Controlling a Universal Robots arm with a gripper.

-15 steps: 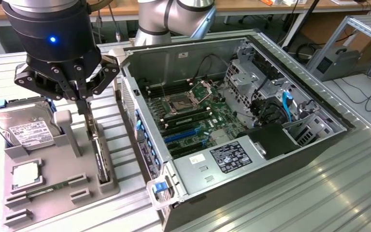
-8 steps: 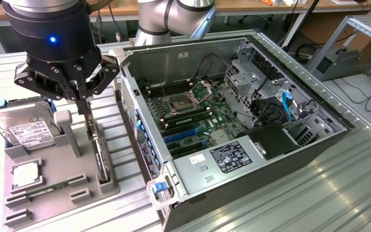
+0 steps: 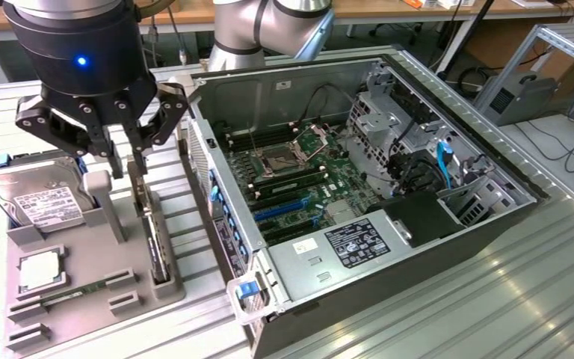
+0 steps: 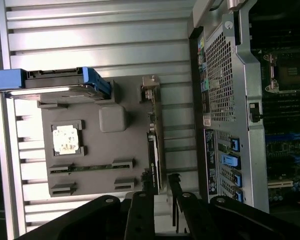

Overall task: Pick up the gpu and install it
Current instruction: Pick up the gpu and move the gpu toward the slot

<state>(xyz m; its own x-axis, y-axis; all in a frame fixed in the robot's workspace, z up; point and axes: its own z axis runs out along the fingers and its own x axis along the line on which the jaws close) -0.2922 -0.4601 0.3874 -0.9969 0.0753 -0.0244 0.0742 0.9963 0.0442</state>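
Gpu (image 3: 155, 239) (image 4: 155, 145): thin flat dark circuit card, seen edge-on. It stands upright on its long edge in a slot of the gray fixture tray (image 3: 78, 254), along the tray side nearest the open computer case (image 3: 257, 97). Pale metal bracket (image 4: 150, 91) at the end toward the hard drive (image 3: 38, 198). Outside the case, not installed.

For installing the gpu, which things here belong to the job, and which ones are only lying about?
Job:
gpu, standing on edge in the grey holder
gripper, open, just above it
computer case, side open

Lying about:
hard drive
processor
memory stick
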